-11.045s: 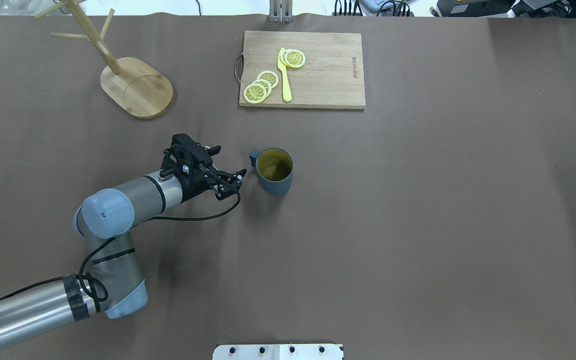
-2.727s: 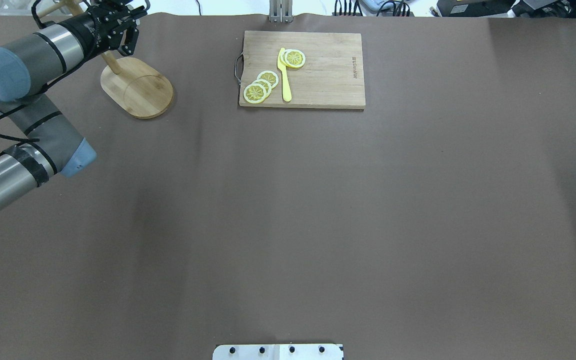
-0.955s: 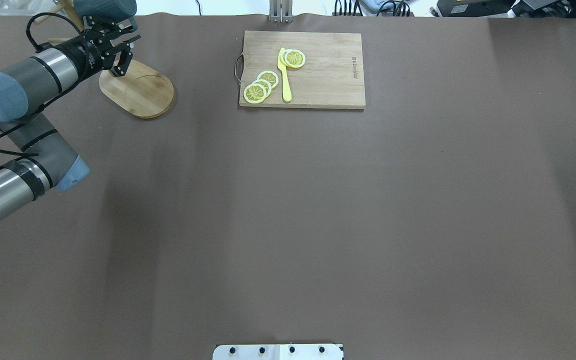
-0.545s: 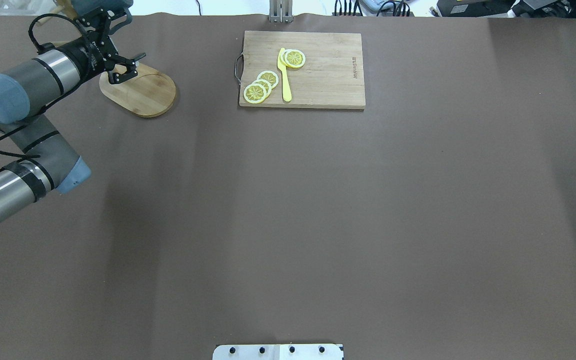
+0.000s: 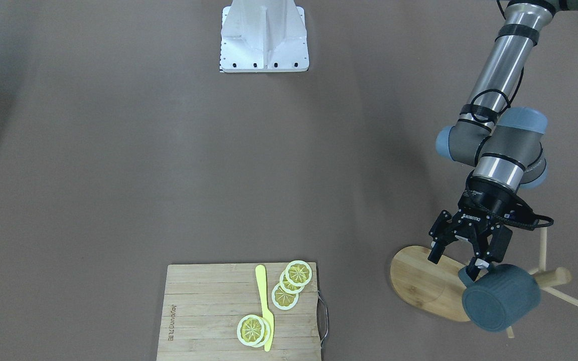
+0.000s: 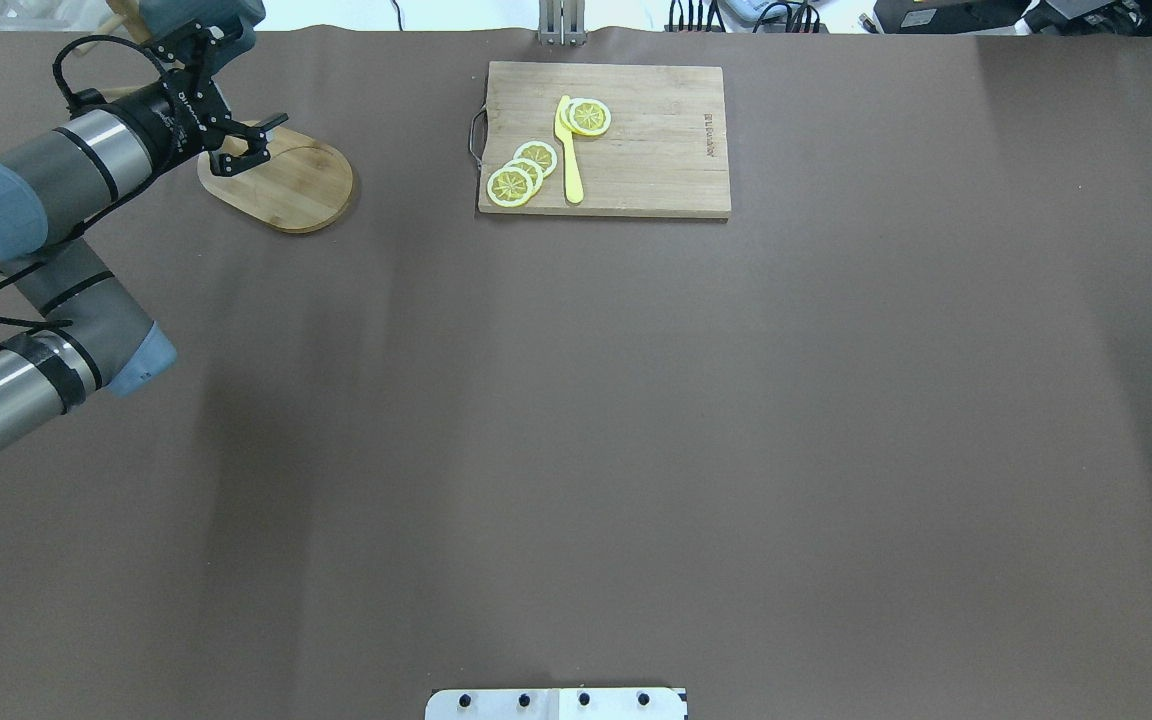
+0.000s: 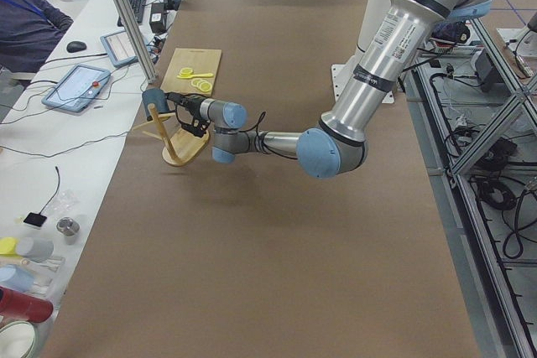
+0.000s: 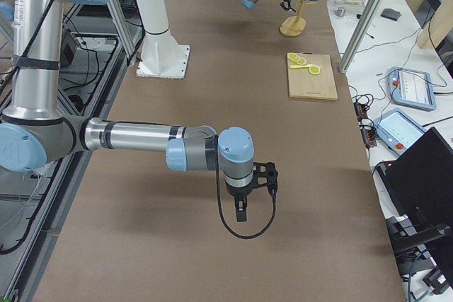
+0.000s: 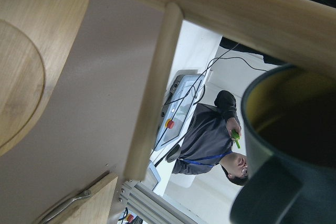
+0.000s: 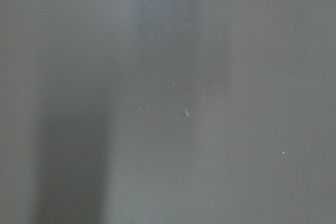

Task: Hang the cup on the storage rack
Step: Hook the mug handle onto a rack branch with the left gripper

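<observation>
The slate-blue cup [image 5: 502,298] hangs by its handle on a finger of my left gripper, beside the bamboo storage rack [image 5: 422,281], its bottom facing the front camera. My left gripper [image 5: 453,265] is open with one fingertip through the handle and nothing between the fingers. From overhead, the cup [image 6: 198,10] sits at the top edge above the left gripper [image 6: 246,85] and the rack's oval base [image 6: 291,185]. The left wrist view shows the cup's rim and olive inside [image 9: 294,140] next to a rack peg [image 9: 152,93]. My right gripper [image 8: 241,211] shows only in the exterior right view; it is open.
A rectangular cutting board [image 6: 636,150] with lemon slices [image 6: 521,175] and a yellow knife [image 6: 568,150] lies at the table's far middle. The robot's white base plate [image 5: 264,35] is at the near edge. A person sits beyond the table's far edge [image 9: 215,140].
The cup has gone from the table's middle to beside the rack. Over the last second the left gripper has spread its fingers wider and turned, and the cup stays on the finger.
</observation>
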